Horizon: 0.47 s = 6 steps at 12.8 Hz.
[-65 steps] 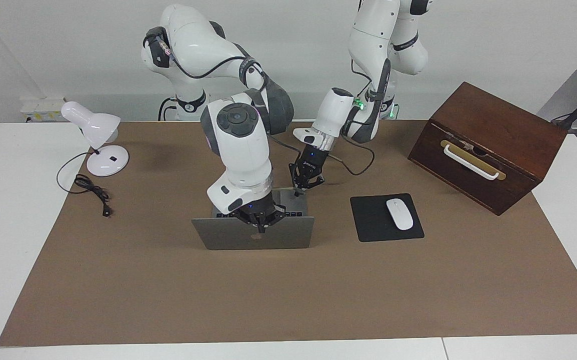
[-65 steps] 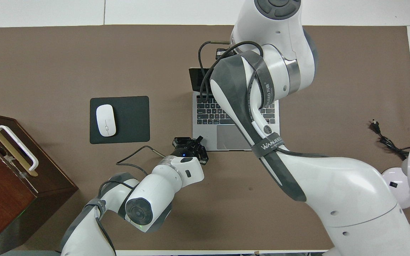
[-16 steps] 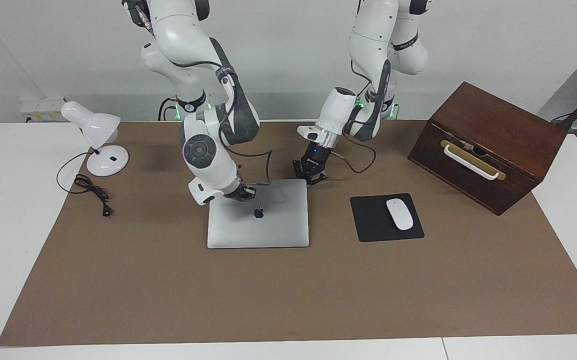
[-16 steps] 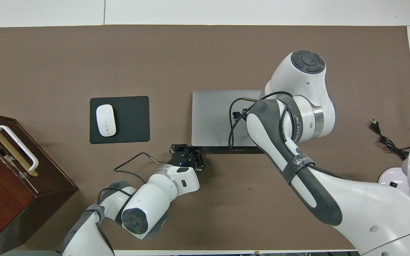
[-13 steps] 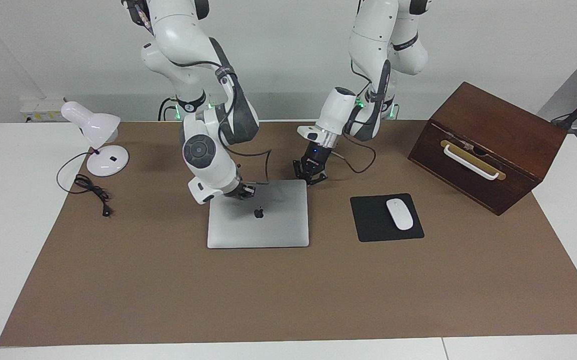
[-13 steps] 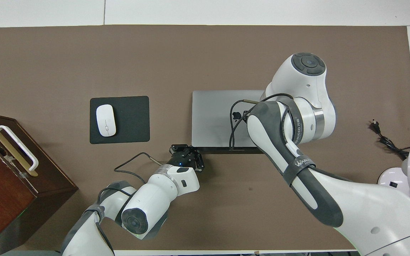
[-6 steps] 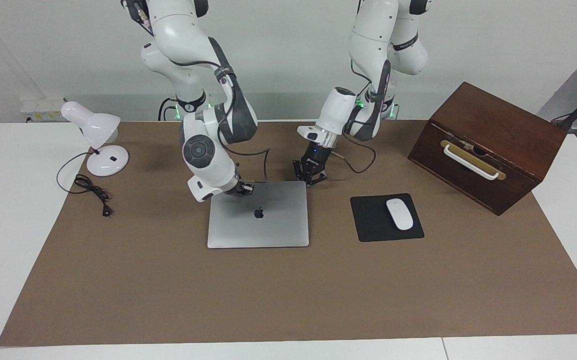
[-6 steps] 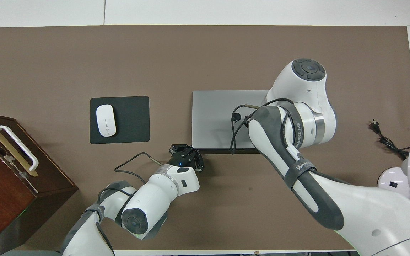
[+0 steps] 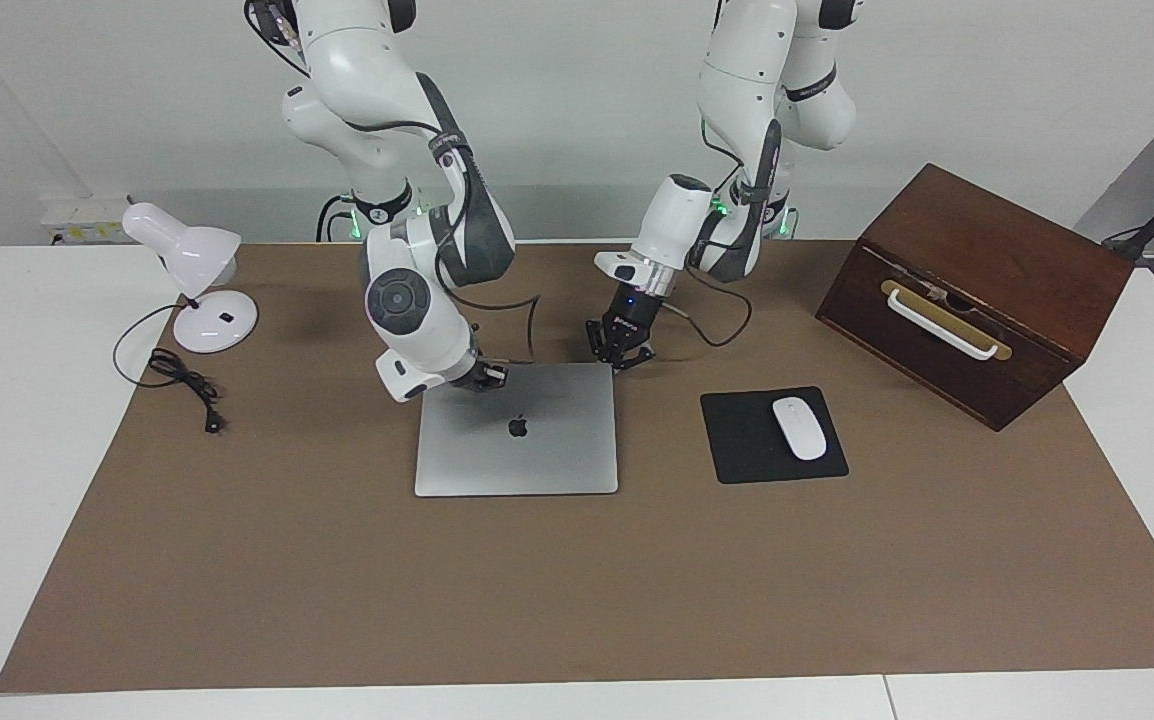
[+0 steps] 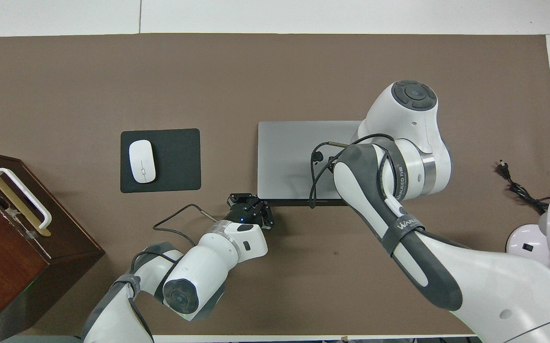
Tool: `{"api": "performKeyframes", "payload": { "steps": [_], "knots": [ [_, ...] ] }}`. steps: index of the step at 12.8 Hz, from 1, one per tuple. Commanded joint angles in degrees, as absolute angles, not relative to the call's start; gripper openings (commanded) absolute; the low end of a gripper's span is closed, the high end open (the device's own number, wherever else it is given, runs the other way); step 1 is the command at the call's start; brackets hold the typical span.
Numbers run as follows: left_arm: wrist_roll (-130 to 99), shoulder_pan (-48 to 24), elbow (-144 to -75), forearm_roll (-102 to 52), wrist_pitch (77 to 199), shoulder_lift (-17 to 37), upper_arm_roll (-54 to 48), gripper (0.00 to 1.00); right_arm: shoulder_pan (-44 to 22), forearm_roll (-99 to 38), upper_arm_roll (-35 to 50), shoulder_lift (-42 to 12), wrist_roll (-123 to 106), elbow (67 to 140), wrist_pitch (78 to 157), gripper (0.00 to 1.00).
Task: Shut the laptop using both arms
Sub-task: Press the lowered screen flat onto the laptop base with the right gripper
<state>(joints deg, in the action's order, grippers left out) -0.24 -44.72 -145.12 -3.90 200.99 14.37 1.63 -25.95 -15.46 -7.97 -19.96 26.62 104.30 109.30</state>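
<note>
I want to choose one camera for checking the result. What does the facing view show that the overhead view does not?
Facing only: the right gripper, shut, at the nearly closed laptop's edge nearest the robots.

Overhead only: the right arm covers that gripper and part of the lid.

Both: lid nearly down; left gripper, shut, by the laptop's corner; mouse on its pad.
</note>
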Motion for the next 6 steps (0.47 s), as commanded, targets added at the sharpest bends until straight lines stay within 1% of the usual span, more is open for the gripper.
{"api": "performKeyframes", "payload": {
  "steps": [1,6],
  "knots": [
    [0.6,-45.8,-146.4,-4.1,200.5,17.1,3.0,0.00,-25.8,-17.1,-7.6,-18.4,26.3,106.5,110.7,0.00],
    [0.6,-45.8,-146.4,-4.1,200.5,17.1,3.0,0.00,-25.1,-17.4,-7.6,-18.5,27.7,105.2,111.4,0.00]
  ]
}}
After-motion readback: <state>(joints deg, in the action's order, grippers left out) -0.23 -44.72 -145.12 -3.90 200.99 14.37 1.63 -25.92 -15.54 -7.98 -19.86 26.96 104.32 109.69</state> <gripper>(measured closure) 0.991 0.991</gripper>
